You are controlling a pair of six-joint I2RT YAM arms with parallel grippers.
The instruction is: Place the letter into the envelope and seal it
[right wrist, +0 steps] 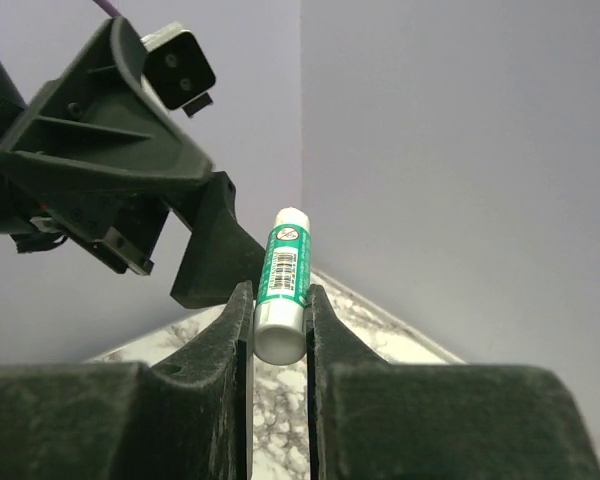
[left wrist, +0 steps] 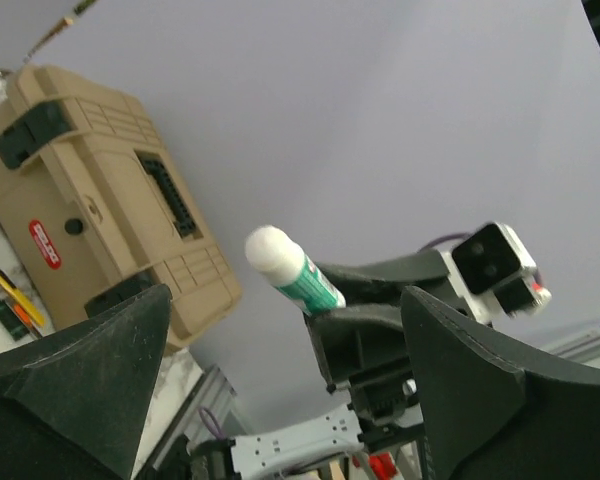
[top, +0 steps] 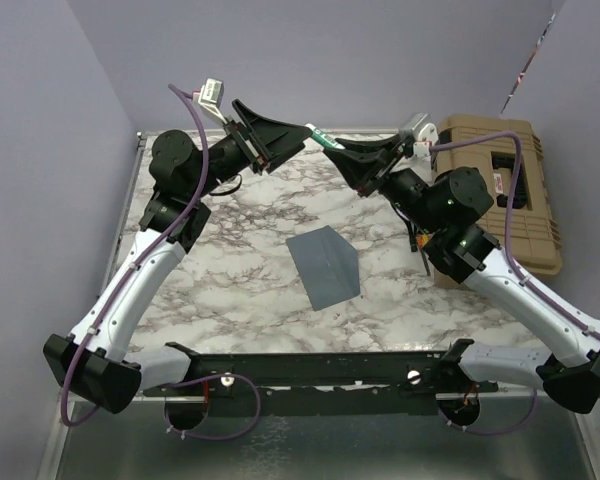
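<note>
sealing looks like the step in hand. the letter is nowhere in view, so by my reading it is already inside the envelope [top: 325, 265]. that envelope lies flat on the marble worktop [top: 230, 225], about midway between the two arm bases. from above i cannot tell whether its flap is open or folded down. both arms are up well above it, toward the far edge.

jaws of the right arm [top: 510, 285] are closed on a green-and-white glue stick [right wrist: 282, 265]. they grip the lower part of its barrel, and the white end pokes out toward the other arm. jaws of the left arm [top: 150, 270] stand wide apart and hold nothing. the stick's white end points into the gap between them and touches neither. whether that end is a cap or bare glue is too unclear to say.

next, i judge, the left jaws need to close squarely on that end. after that the stick must come down to the envelope's flap.
</note>
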